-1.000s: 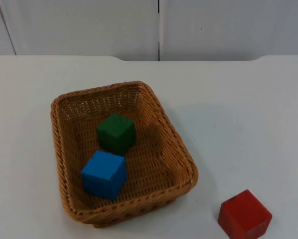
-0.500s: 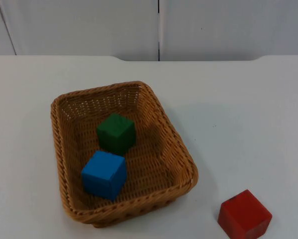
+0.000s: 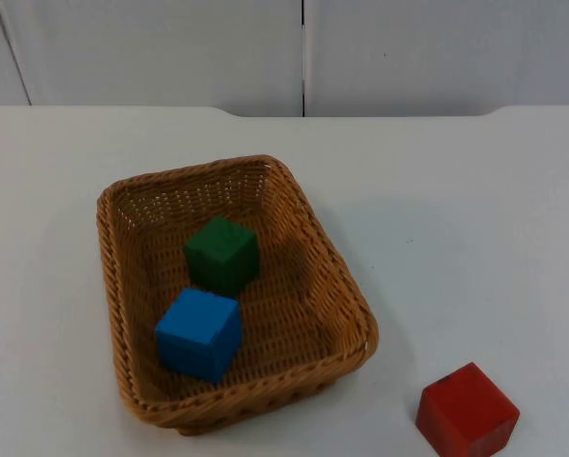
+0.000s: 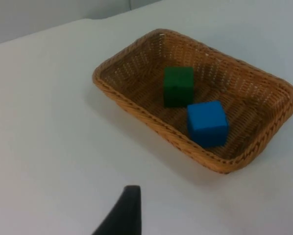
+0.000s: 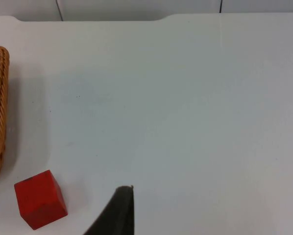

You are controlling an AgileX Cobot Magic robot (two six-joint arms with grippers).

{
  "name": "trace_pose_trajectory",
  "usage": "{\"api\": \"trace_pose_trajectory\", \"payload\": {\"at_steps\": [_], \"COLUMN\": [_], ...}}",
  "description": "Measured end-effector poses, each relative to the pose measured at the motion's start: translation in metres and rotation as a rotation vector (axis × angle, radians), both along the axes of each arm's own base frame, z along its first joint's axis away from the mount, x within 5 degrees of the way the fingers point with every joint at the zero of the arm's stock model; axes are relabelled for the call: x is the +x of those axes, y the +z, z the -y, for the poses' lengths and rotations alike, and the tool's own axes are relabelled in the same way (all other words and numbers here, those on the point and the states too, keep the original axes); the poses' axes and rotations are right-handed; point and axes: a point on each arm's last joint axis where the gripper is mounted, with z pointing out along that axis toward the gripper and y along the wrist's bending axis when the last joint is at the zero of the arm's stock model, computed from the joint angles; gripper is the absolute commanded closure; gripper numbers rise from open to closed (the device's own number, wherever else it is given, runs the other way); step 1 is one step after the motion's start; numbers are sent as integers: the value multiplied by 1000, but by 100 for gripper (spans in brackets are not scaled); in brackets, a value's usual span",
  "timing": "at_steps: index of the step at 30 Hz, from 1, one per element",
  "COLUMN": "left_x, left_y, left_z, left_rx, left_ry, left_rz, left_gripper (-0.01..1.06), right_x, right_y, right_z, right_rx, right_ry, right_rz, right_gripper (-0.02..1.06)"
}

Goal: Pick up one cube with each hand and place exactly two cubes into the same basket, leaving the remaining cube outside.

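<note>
Sitting inside the woven wicker basket (image 3: 365, 309) on the white counter (image 3: 475, 209), the blue cube (image 3: 199, 334) lies toward its near end and the green cube (image 3: 223, 254) just beyond it toward the middle, the two close but whether touching I cannot tell, while the red cube (image 3: 466, 412) rests outside, off the basket's near right corner and well apart from its rim. All three look like rigid, matte, flat-faced blocks, probably light and unlikely to slip, best pinched across two opposite faces, whereas the basket is stiff ribbed weave with a braided rim. The left claw (image 4: 119, 215) waits back from the basket and the right claw (image 5: 114, 213) near the red cube, each showing one dark fingertip, so how wide either stands I cannot tell.
</note>
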Motion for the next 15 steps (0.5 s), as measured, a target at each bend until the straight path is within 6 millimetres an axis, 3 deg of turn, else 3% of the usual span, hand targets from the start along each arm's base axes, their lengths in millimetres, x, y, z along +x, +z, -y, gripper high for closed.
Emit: {"api": "trace_pose_trajectory", "payload": {"at_steps": [15], "left_x": [-1], "left_y": [0], "left_z": [1], "left_rx": [1], "left_ry": [171], "left_rz": [1], "left_gripper": [5], "right_x": [0], "right_y": [0], "right_z": [0], "right_rx": [0], "right_ry": [0], "right_rz": [0], "right_gripper": [-1]}}
